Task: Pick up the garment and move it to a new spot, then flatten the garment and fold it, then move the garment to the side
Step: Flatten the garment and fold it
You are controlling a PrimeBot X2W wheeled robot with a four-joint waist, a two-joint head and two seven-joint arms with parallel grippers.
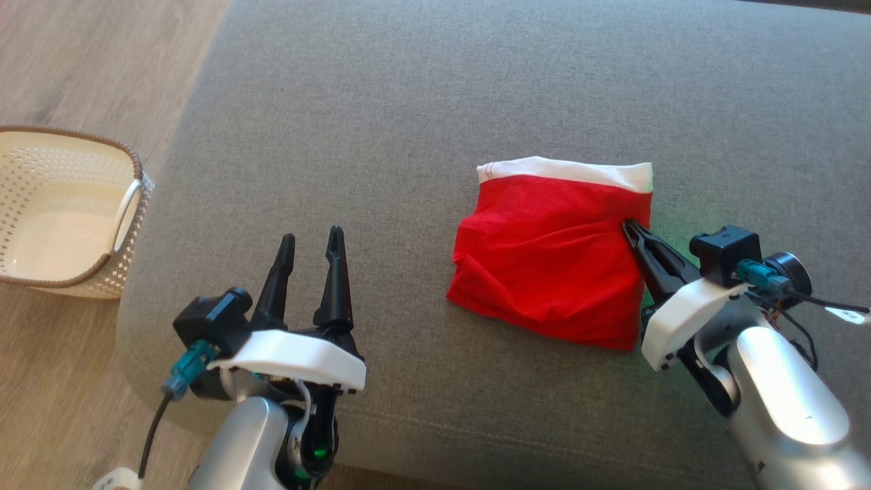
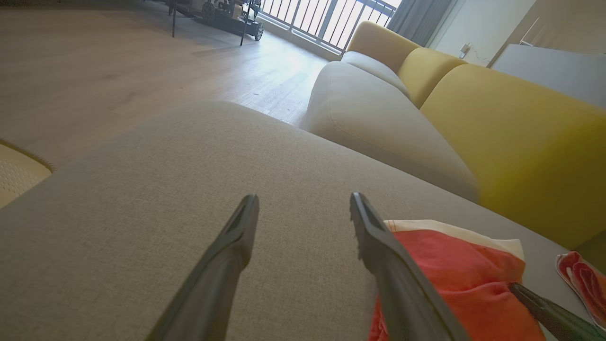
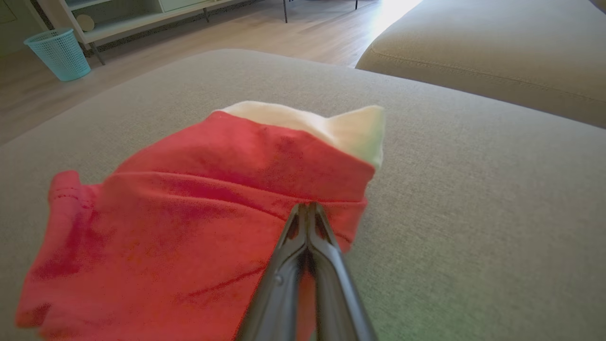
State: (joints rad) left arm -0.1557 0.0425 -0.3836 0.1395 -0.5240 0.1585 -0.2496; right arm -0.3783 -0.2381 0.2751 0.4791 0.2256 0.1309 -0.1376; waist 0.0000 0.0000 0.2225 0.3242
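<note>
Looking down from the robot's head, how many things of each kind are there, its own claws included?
Garments: 1, the red garment
Baskets: 1, the cream basket
Cushions: 1, the grey cushion
Grippers: 2, the left gripper and the right gripper
Total: 5

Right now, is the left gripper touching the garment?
No, in the head view the left gripper stands open over the bare cushion, clearly apart from the garment.

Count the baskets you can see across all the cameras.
2. A cream basket sits on the floor left of the grey cushion; a teal basket stands on the floor near the white shelf. More may be hidden.
</note>
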